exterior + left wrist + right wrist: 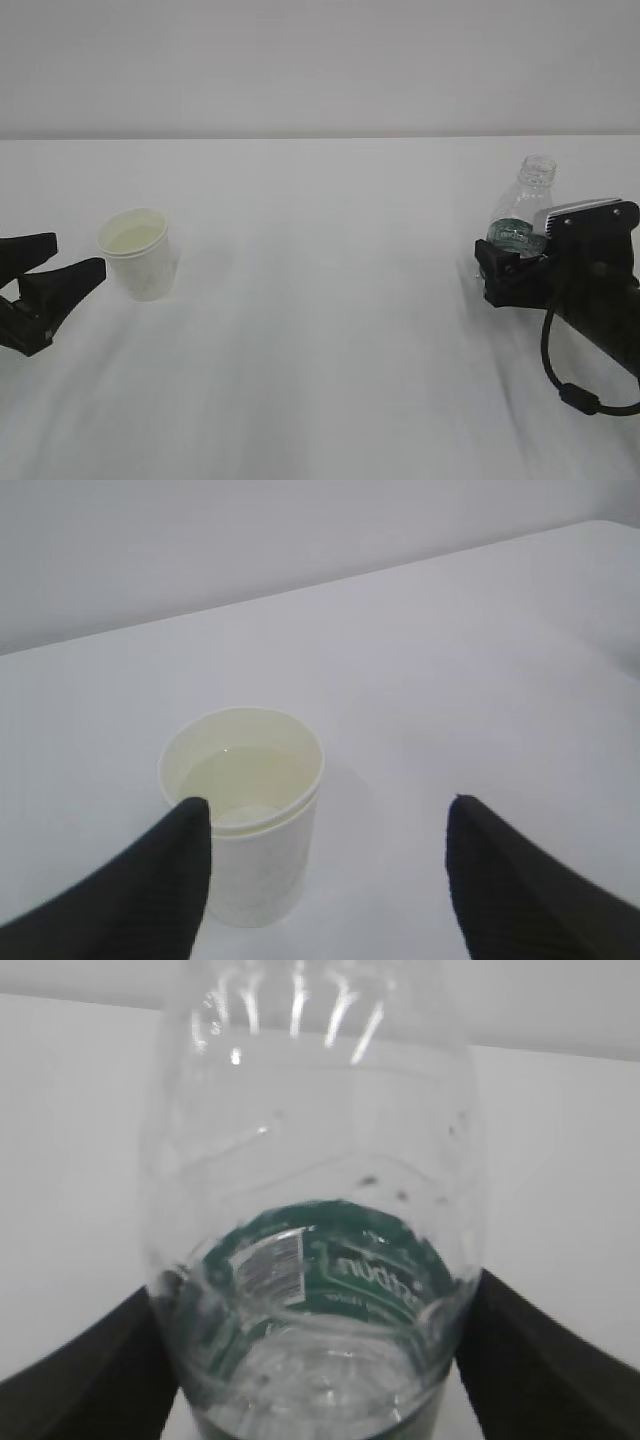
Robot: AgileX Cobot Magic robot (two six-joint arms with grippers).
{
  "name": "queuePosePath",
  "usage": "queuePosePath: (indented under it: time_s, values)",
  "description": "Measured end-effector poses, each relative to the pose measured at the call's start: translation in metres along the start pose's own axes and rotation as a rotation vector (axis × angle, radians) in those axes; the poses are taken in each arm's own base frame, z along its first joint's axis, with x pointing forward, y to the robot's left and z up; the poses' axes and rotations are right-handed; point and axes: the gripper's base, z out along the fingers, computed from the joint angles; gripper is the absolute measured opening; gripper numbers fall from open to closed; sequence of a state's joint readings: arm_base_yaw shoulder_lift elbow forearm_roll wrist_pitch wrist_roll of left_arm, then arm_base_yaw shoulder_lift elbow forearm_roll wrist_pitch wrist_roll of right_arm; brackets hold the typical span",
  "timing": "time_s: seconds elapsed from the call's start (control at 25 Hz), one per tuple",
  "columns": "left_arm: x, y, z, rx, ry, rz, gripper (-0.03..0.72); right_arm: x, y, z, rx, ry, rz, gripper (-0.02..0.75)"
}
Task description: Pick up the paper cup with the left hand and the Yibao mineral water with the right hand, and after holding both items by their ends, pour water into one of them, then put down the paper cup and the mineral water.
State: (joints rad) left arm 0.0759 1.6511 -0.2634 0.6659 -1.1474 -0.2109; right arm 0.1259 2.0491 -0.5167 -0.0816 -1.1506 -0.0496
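Left wrist view shows the left hand's black two-finger tool (325,875) spread wide and holding nothing; the small white tapered paper cup (243,815) stands upright just beyond it, close against the left finger (150,890) rather than centred, and whether they touch cannot be told. Pale liquid seems to lie inside the cup. A good grasp would likely need the tool shifted sideways until the cup sits midway, then a gentle closing low on the wall so the thin paper does not crush or spill.

On the other side, the right hand's black tool (320,1360) has its fingers at either flank of the small clear plastic bottle with the dark green label band (315,1220), the Yibao mineral water; contact looks snug, though real pressure cannot be confirmed. The bottle stands upright in the exterior view, capless neck up.

The white table (330,330) between cup and bottle holds nothing that would block either arm.
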Motion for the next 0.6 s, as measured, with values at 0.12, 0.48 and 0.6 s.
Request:
queuePosePath:
  time_s: [0.12, 0.48, 0.6]
  values:
    - [0.000, 0.000, 0.000, 0.000, 0.000, -0.004, 0.519, -0.001, 0.000, -0.002, 0.002, -0.003, 0.001, 0.615]
    - [-0.011, -0.001, -0.004, -0.004, -0.044, -0.006, 0.519, -0.008, 0.000, -0.010, 0.005, -0.018, 0.012, 0.596]
    - [-0.016, -0.002, -0.006, -0.009, -0.065, -0.015, 0.519, -0.012, 0.000, -0.013, 0.006, -0.028, 0.012, 0.592]
